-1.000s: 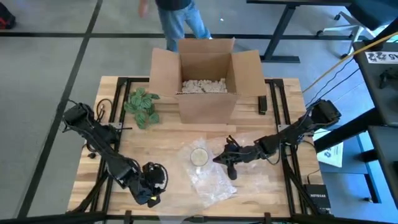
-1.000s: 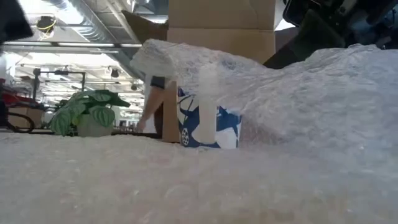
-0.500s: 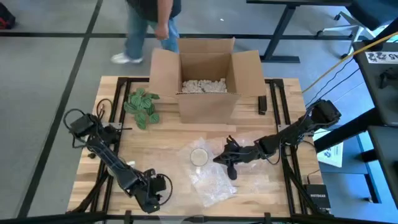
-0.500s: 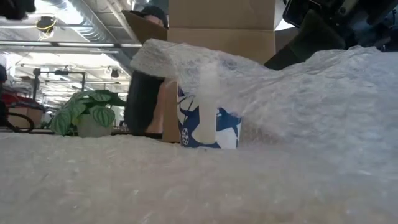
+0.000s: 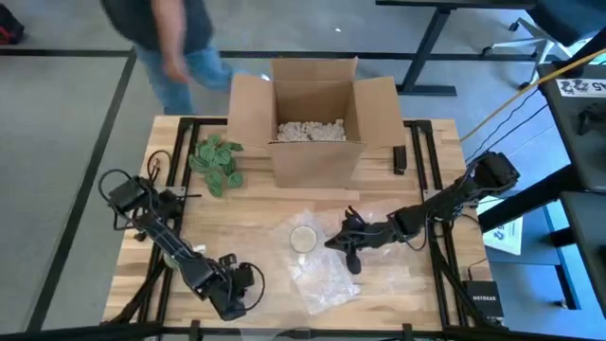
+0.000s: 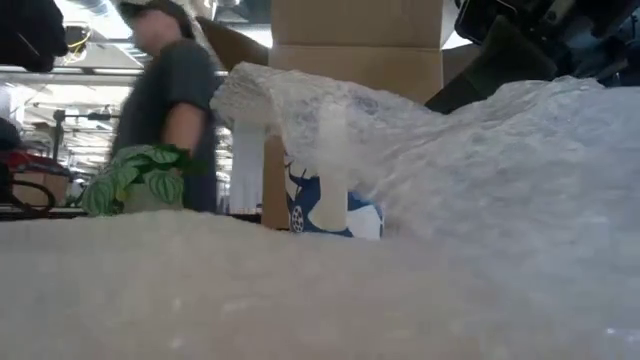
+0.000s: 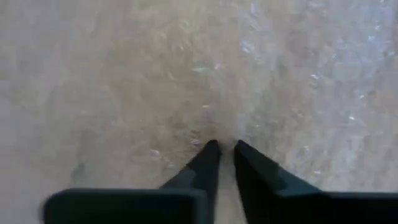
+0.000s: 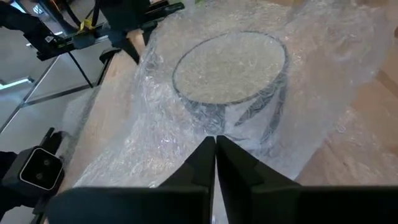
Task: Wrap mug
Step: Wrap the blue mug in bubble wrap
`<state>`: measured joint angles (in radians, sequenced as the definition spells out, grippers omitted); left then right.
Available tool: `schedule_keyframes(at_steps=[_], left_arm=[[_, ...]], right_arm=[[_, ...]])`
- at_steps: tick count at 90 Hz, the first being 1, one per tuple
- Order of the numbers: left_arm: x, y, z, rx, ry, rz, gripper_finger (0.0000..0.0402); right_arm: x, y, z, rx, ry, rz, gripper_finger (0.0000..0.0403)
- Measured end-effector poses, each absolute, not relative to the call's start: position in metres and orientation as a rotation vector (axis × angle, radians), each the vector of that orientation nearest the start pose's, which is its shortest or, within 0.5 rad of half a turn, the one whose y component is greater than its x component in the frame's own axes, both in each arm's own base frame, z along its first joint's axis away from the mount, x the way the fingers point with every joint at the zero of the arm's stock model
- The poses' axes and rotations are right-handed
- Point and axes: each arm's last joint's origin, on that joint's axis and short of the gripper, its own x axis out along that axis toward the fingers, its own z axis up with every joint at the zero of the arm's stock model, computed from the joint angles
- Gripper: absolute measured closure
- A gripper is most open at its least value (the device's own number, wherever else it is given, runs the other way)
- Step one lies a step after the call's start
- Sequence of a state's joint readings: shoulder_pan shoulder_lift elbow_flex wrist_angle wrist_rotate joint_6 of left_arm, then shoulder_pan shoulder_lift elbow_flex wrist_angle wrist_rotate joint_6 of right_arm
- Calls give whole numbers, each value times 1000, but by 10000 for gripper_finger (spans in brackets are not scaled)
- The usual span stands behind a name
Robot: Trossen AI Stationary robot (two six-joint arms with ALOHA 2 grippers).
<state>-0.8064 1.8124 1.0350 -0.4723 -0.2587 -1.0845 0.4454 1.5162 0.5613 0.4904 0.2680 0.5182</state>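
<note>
Item: 1 mug [image 5: 303, 238], blue-and-white, standing upright at the middle of the wooden table [image 5: 426, 294] under a sheet of bubble wrap [image 5: 322, 275] that drapes over its rim and spreads toward the near edge. Right gripper [image 5: 346, 248] just beside the mug, fingers pressed together on a fold of the wrap; left gripper [image 5: 248, 289] low at the near-left edge, fingers nearly together on nothing. Also present: 1 open cardboard box [image 5: 312, 118], 1 small plant [image 5: 216, 161], 1 person [image 5: 166, 38] behind the table.
</note>
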Motion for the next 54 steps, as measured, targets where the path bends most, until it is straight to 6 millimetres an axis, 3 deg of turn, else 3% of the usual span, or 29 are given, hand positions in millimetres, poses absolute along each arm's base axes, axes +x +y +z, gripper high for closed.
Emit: schedule_keyframes(at_steps=[54], left_arm=[[236, -204, 214, -333, 938, 52, 402]], right_arm=[[257, 114, 157, 339, 486, 52, 403]])
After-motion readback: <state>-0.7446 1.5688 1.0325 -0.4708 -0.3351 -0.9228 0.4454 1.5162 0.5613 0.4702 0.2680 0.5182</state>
